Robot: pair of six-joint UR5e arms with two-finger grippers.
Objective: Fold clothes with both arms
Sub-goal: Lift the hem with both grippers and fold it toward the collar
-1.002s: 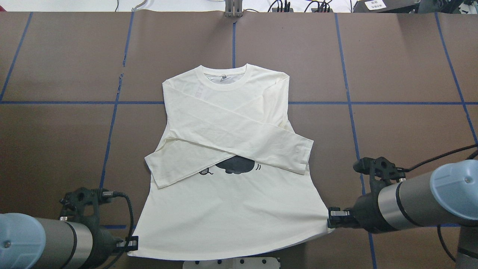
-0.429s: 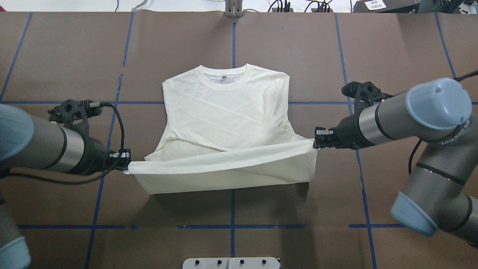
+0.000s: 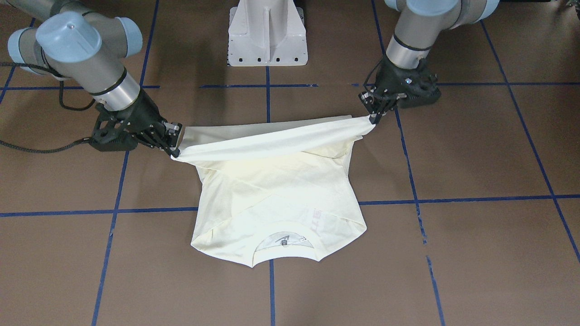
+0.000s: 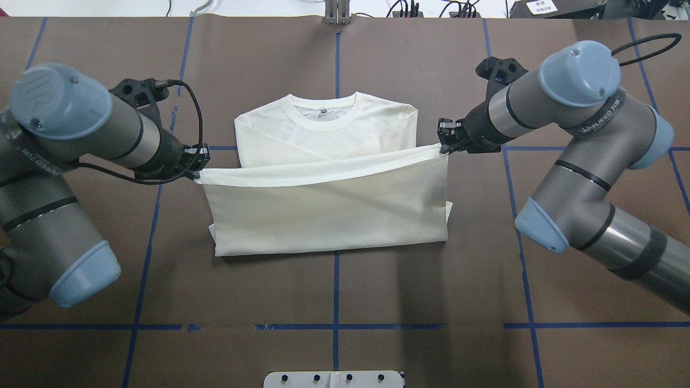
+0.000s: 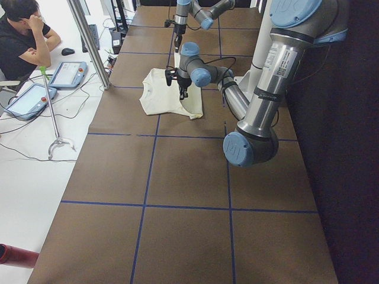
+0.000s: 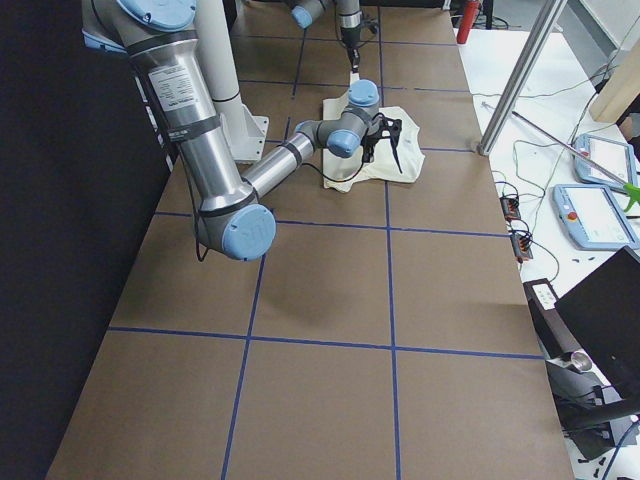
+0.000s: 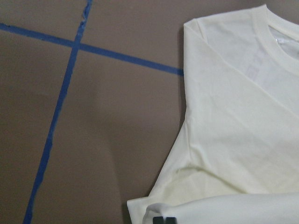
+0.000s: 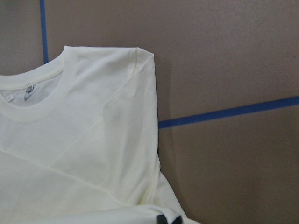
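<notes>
Brown table [image 4: 334,280], cream T-shirt [image 4: 329,215] half-folded, left pincer [image 4: 198,171] and right pincer [image 4: 443,149] gripping its hem

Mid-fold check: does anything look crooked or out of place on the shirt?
Slightly. On the cream long-sleeved T-shirt the lifted hem slants: the right claw holds its corner nearer the collar than the left claw, so the fold line runs skewed.
</notes>
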